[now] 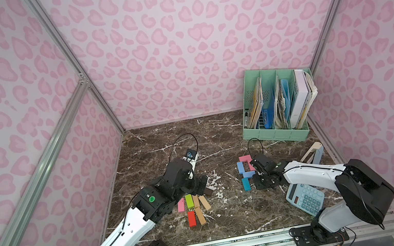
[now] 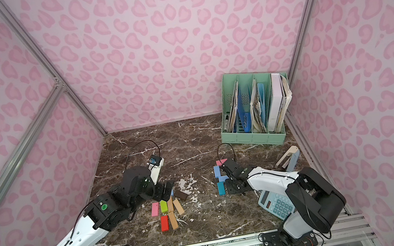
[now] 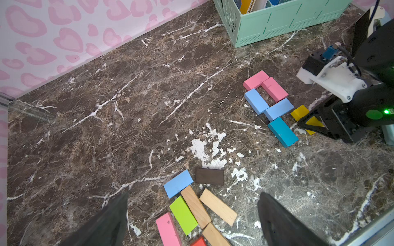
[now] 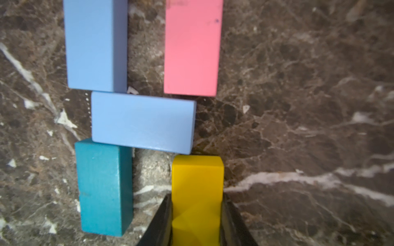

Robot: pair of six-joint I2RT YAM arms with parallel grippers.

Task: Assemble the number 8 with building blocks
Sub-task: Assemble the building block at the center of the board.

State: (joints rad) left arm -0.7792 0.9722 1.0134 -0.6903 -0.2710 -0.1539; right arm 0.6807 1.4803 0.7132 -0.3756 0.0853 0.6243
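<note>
A partly built figure lies on the marble top: two pink blocks (image 3: pixel 274 89), two light blue blocks (image 4: pixel 142 122) and a teal block (image 4: pixel 102 187). My right gripper (image 4: pixel 197 200) is shut on a yellow block (image 4: pixel 197 176), whose far end meets the crosswise light blue block, beside the teal one. In both top views the gripper (image 1: pixel 256 177) hides the yellow block. My left gripper (image 3: pixel 194 194) hangs open over the loose building blocks: light blue (image 3: pixel 178 183), dark brown (image 3: pixel 209 176), green (image 3: pixel 183 215), tan (image 3: pixel 217 209), pink (image 3: pixel 168 230) and red (image 1: pixel 192 218).
A mint file organiser (image 1: pixel 276 132) full of folders stands at the back right. A pale blue calculator (image 1: pixel 305 200) lies under my right arm, and a tan and blue stand (image 1: pixel 313 154) sits by the right wall. Pink patterned walls close three sides.
</note>
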